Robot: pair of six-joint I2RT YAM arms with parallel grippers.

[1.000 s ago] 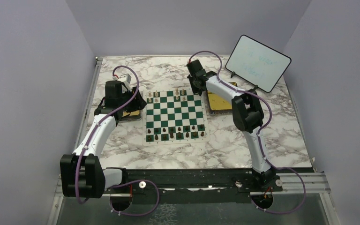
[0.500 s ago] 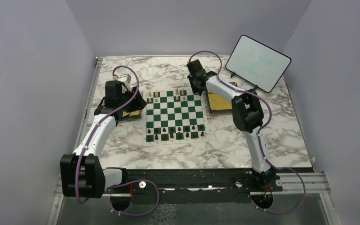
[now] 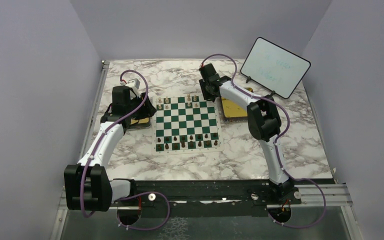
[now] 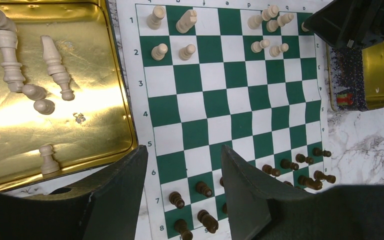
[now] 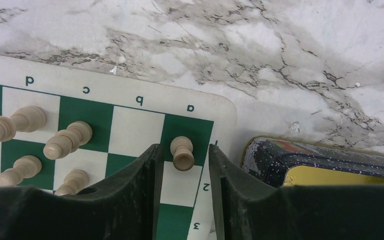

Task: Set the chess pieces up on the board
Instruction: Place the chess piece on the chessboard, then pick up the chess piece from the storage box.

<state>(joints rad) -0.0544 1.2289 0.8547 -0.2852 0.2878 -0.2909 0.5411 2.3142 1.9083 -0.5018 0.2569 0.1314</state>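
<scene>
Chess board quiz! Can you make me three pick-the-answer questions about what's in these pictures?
1. Where is the piece between the fingers of the right hand?
A) a corner square of the board
B) the middle
C) a tray
2. What colour are the pieces in the left tray?
A) brown
B) cream
C) red
3. How is the left hand?
A) shut on a pawn
B) shut on the tray
C) open, empty
Answers: 1 A, on the green corner square; 2 B, all pale; 3 C, spread wide with nothing inside.

a robotics lab: plain lilac walls (image 3: 35,75) around a marble-look table (image 3: 240,155), two robot arms (image 3: 102,142) bolted to a metal rail (image 3: 205,192), a small whiteboard (image 3: 275,67).
</scene>
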